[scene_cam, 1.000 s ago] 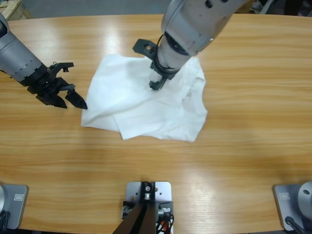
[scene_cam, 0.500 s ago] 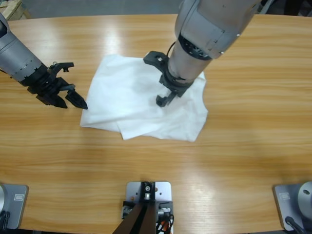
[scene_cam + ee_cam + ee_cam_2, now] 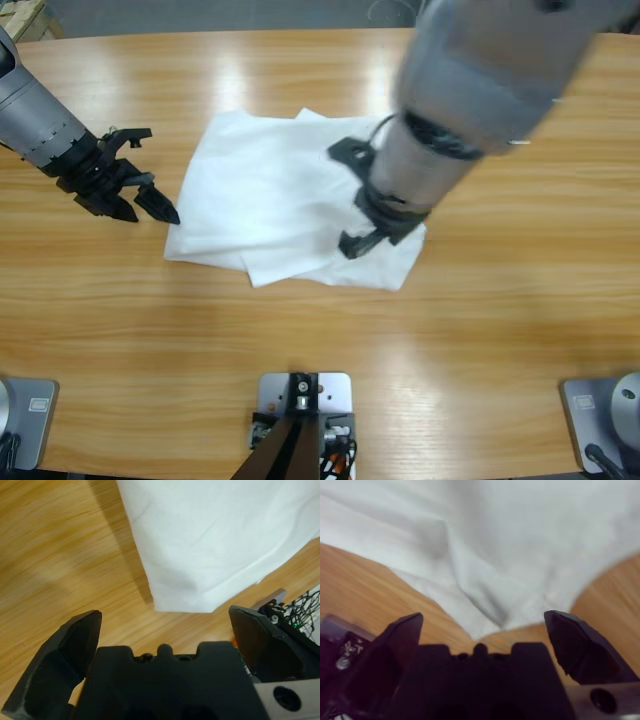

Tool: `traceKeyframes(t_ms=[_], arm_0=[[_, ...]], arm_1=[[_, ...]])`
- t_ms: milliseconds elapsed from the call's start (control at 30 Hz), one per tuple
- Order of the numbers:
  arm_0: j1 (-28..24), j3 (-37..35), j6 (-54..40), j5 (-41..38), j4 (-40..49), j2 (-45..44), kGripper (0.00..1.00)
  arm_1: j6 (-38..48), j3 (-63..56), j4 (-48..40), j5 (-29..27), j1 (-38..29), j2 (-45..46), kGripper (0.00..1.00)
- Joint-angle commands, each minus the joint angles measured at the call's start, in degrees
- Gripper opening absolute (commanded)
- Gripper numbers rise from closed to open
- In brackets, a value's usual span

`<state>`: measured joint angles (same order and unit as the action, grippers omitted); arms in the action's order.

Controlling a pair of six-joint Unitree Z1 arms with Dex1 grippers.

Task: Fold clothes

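The clothes are one white T-shirt, lying folded and rumpled in the middle of the wooden table. My left gripper rests just left of the shirt's near-left corner, jaws open and holding nothing. In the left wrist view that shirt corner lies just ahead of the open left gripper. My right gripper hangs over the shirt's near-right part, open and empty. In the right wrist view the shirt's creased edge fills the area ahead of the right gripper.
The big silver right arm reaches down from the upper right and hides the shirt's far-right part. Bare wood surrounds the shirt on every side.
The right arm has swung from the shirt's far middle toward its near-right part, its gripper open throughout. The left arm and the shirt have stayed put.
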<state>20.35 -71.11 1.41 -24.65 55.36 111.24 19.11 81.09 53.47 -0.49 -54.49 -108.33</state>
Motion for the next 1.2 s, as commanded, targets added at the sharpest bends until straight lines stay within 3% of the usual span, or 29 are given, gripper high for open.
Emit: traceKeyframes(t_ms=[33,167,233,467,667,767,900,1100,1200], arm_0=[[-0.7,1.0,-0.3,-1.9,-0.7,0.7,0.987],[-9.6,4.2,-2.5,-13.8,-3.7,-1.3,0.991],[-13.2,5.5,-4.1,-18.9,-4.8,-1.6,0.991],[-17.9,9.9,-5.8,-28.2,-10.3,2.6,0.989],[-18.5,9.3,-5.6,-29.8,-11.5,7.9,0.982],[-18.5,9.2,-2.7,-26.3,-13.6,8.7,0.982],[-14.6,7.1,1.2,-20.4,-16.4,9.3,0.982],[-7.8,1.6,5.1,-17.1,-16.9,11.6,0.982],[-6.9,0.0,6.6,-17.6,-17.5,13.8,0.973]], arm_1=[[0.1,-9.9,-4.5,2.0,-0.2,15.3,1.000],[-0.4,-14.6,-9.5,11.3,7.3,23.9,1.000],[-1.3,-14.1,-8.8,9.9,7.7,26.3,1.000],[-0.4,-11.2,-2.7,10.4,8.2,30.1,0.996],[-0.2,-10.5,-1.0,10.4,9.4,31.9,0.996],[-0.2,-9.2,-0.5,10.6,9.7,32.1,0.996],[-0.4,-7.2,1.0,10.7,10.3,32.2,0.996],[-1.5,-6.2,2.6,11.7,12.6,32.3,0.991],[-2.4,-5.4,3.4,12.1,13.7,32.1,0.987]])
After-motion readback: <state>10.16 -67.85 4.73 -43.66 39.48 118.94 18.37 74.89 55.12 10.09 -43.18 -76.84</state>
